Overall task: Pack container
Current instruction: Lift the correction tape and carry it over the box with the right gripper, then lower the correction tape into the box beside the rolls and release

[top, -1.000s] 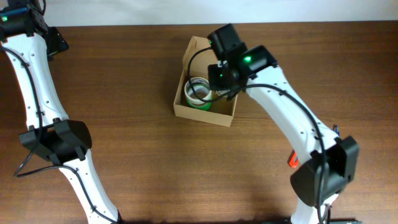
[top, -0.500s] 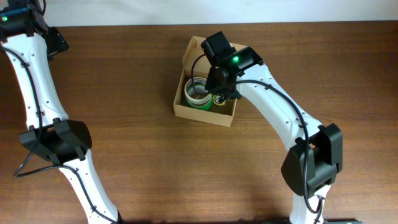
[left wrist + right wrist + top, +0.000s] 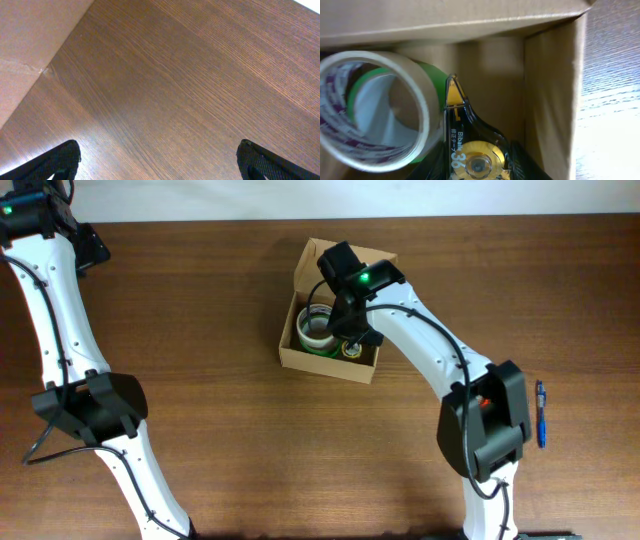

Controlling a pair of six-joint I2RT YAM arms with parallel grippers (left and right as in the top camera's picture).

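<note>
**Container** [image 3: 327, 361]: tan cardboard box, far centre of the wooden surface [image 3: 210, 410], flap lid open on the far side.

**Contents:** cream tape roll [image 3: 380, 120] lying on a green roll [image 3: 431, 80] at the left. A yellow-and-black correction-tape dispenser [image 3: 470, 150] sits just right of them.

**Right pincer** [image 3: 475, 169]: lowered into the box, clenched on the dispenser.

**Left pincer** [image 3: 160, 162]: released, fingers spread wide, above bare surface at the far left.

**Pen** [image 3: 540, 415]: lies at the right.
</note>
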